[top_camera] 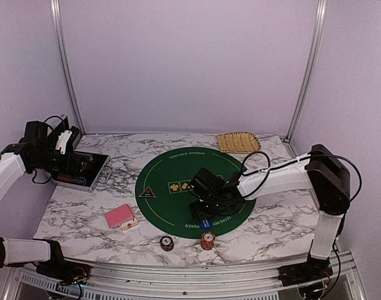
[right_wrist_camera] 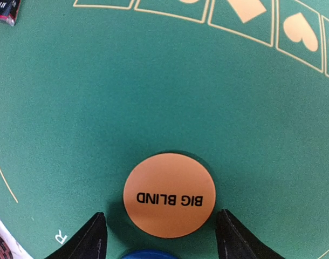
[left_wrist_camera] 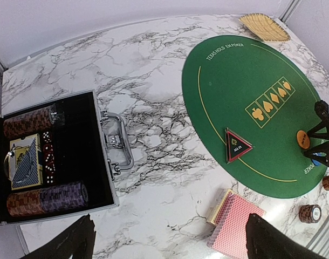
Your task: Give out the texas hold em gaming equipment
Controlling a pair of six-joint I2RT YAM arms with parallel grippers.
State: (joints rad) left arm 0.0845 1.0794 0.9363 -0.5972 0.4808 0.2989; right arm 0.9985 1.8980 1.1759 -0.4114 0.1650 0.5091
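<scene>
An orange "BIG BLIND" button (right_wrist_camera: 169,194) lies flat on the green mat (right_wrist_camera: 153,81). My right gripper (right_wrist_camera: 162,237) is open, with a fingertip on each side of the button and a small gap to it. A blue button (right_wrist_camera: 145,254) shows just below it. The black triangle marker (top_camera: 147,193) lies at the mat's left edge. The red-backed card deck (top_camera: 120,217) lies on the marble left of the mat. Two chip stacks (top_camera: 167,243) (top_camera: 207,240) stand by the near edge. My left gripper (left_wrist_camera: 170,243) is open and empty, high above the table's left side.
An open black case (left_wrist_camera: 56,156) at the far left holds chip rolls, dice and a blue-backed deck. A tan woven tray (top_camera: 238,142) sits at the back right. The right arm (top_camera: 272,178) reaches across the mat from the right. Metal frame posts stand at the back corners.
</scene>
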